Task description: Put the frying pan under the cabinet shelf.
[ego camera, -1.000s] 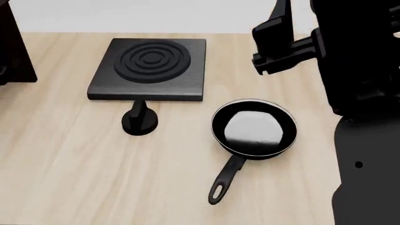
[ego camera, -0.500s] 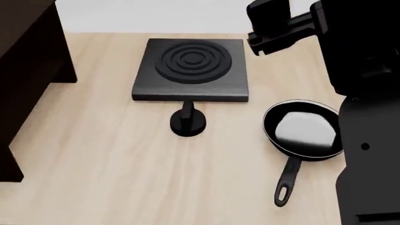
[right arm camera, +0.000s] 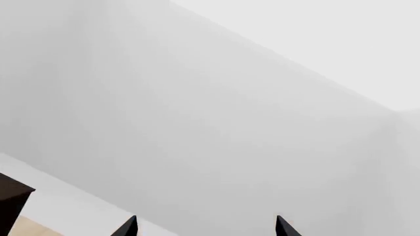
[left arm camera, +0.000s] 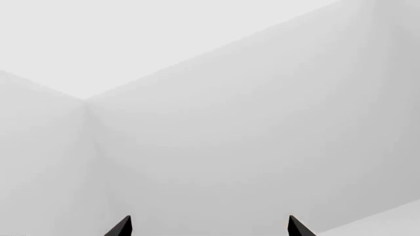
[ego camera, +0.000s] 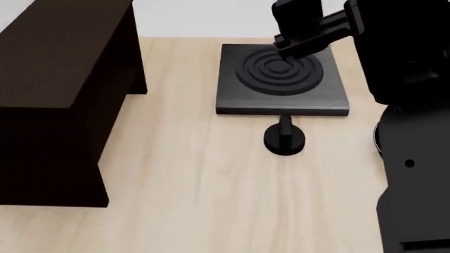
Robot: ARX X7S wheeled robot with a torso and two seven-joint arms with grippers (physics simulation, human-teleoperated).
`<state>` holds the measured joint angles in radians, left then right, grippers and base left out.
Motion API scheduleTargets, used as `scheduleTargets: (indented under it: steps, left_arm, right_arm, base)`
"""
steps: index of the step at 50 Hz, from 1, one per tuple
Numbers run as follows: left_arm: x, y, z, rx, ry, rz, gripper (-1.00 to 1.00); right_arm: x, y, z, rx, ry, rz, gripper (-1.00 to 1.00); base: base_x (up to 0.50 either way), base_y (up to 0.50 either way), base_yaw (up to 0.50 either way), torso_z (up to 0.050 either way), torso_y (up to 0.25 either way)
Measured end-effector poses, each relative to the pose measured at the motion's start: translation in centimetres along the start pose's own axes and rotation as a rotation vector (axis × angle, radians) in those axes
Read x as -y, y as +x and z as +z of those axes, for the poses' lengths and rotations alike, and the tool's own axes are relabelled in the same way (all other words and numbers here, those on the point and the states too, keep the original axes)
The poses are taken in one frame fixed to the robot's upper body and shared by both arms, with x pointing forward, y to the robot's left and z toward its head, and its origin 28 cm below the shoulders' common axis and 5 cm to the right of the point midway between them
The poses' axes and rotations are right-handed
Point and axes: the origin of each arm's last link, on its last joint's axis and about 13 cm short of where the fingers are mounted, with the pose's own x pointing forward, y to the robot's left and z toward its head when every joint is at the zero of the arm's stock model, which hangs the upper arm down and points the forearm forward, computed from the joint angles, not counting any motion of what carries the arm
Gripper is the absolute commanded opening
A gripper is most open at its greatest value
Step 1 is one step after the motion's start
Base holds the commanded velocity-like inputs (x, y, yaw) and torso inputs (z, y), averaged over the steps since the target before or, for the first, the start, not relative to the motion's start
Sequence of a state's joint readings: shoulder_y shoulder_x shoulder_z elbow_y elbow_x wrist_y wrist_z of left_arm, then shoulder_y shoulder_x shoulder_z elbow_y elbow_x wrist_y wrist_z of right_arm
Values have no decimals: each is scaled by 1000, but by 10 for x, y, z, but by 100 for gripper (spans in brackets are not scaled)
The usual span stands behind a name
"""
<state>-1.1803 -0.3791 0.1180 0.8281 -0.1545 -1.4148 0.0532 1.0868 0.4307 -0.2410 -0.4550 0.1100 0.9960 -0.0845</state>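
Head view first: the cabinet shelf (ego camera: pixel 60 100) fills the left side of the wooden worktop (ego camera: pixel 189 179), a big dark brown box with a flat top and a side panel running down to the boards. Toward the far edge sits a square black hob (ego camera: pixel 281 79) with concentric rings, and just in front of it stands a small black round-based knob piece (ego camera: pixel 284 138), close to the hob's front edge but whether it touches cannot be told. The frying pan is mostly hidden behind the robot's right arm, with only a sliver of its rim showing at the right. Up the right side rises the robot's dark right arm (ego camera: pixel 401 63), its upper part reaching over the far right corner of the hob, high above the worktop.

Left wrist view now: only plain pale walls meeting at a corner, and two dark pointed fingertips (left arm camera: pixel 121 227) poking in at the frame's edge. The left gripper (left arm camera: pixel 208 227) has its tips spread wide apart, released, with nothing between them and nothing touched.

Right wrist view: pale wall again, a dark brown corner of the cabinet shelf (right arm camera: pixel 12 204) at the frame's edge, and a sliver of light wood beneath it. The right gripper (right arm camera: pixel 206 227) shows two dark tips set well apart, released, holding nothing.
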Motion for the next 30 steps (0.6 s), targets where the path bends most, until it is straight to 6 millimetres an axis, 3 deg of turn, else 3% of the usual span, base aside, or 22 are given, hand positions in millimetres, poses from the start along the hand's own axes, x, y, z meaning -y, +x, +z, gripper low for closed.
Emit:
scheduleTargets:
  steps: [5,13,30]
  left_arm:
    - [0,0,0,1,1,2,100]
    - [-1,-1,1,4,0,7,100]
    - [-1,-3,4,17,-5,3,100]
  right_arm:
    - [0,0,1,3,-1,-1,100]
    - [0,0,4,20,-6,2,100]
    - [-3,1,17,76,-60,29,100]
  base:
    - [9,440,0,0,0]
    - [20,-2,0,0,0]
    - [500,0,0,0,0]
